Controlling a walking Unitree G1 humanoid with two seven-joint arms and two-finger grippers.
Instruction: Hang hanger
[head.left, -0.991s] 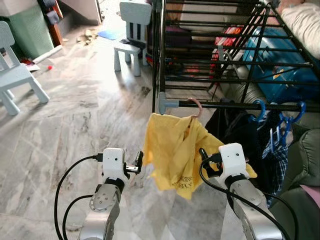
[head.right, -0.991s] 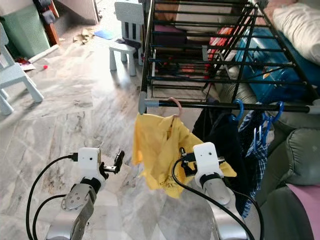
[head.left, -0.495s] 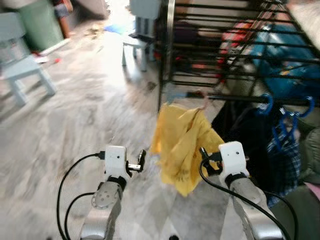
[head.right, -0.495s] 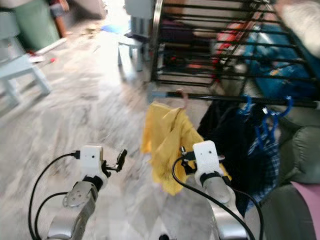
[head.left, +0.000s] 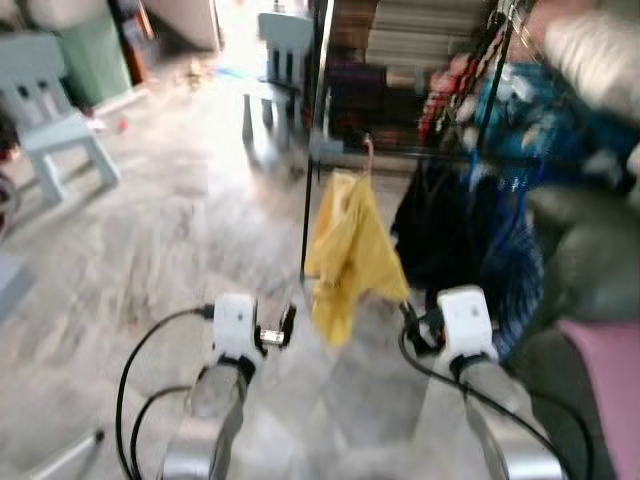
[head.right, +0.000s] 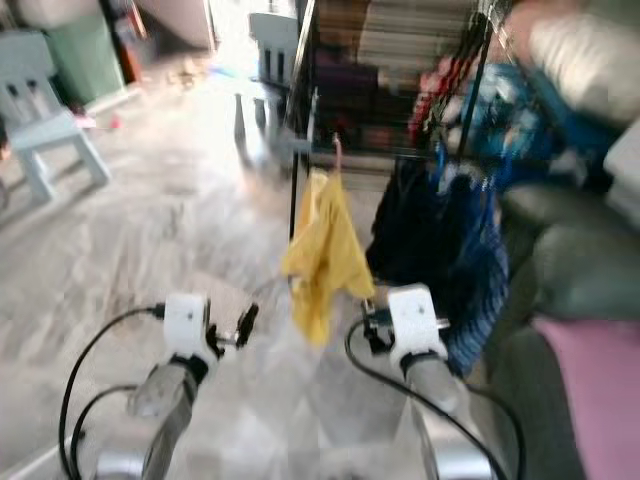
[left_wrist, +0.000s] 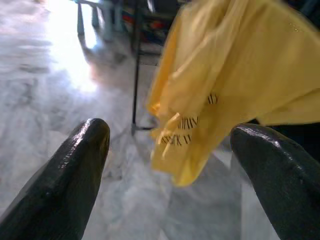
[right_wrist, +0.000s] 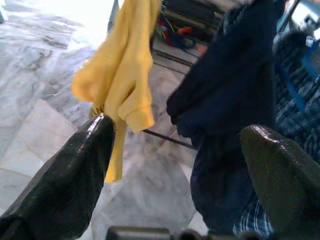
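Nearest me, my left gripper (head.left: 283, 328) and right gripper (head.left: 408, 322) are held out low over the marble floor (head.left: 150, 230), both with fingers spread wide and nothing between them; the wrist views show open air between the black fingertips (left_wrist: 82, 150). Ahead and above, about midway between the two grippers, the yellow garment (head.left: 350, 250) hangs on its pink hanger (head.left: 368, 152), whose hook sits over the front rail of the black drying rack (head.left: 330, 150) near its left corner post. The garment's long axis runs straight down. Neither gripper touches it; I judge neither arm clearly nearer. Dark clothes (head.left: 440, 230) hang just beside it, toward my right arm.
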